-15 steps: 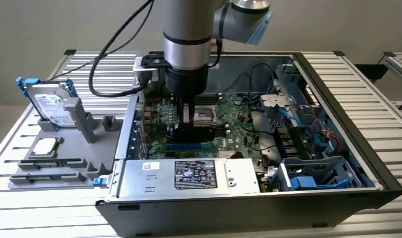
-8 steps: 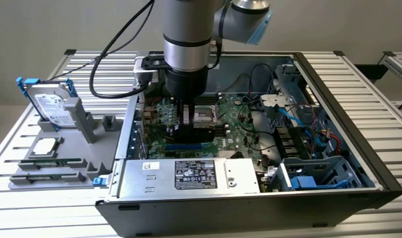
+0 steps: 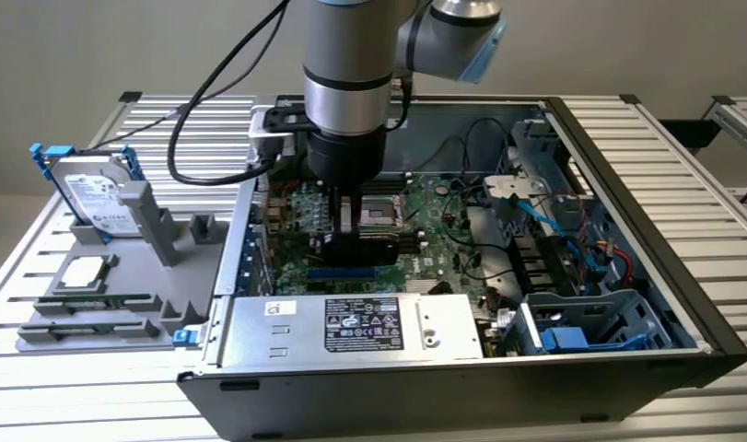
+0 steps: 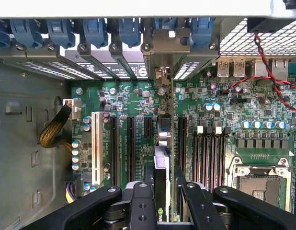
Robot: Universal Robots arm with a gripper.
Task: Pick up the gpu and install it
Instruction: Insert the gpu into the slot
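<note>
One gpu (image 4: 161, 158) stands edge-on between the single gripper's (image 4: 162, 196) jaws, which are partly closed and clamp it just above the motherboard (image 4: 129, 100) inside the case (image 3: 668, 230). One hard drive (image 3: 97, 198) stands outside.

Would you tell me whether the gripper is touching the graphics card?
Touching. In the wrist view the gripper clamps the edge-on graphics card, with a finger pressed against each face and no gap visible.

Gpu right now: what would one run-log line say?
gripper: shut on gpu | gpu: upright, edge-down over motherboard slots inside computer case | seated: cannot tell
</note>
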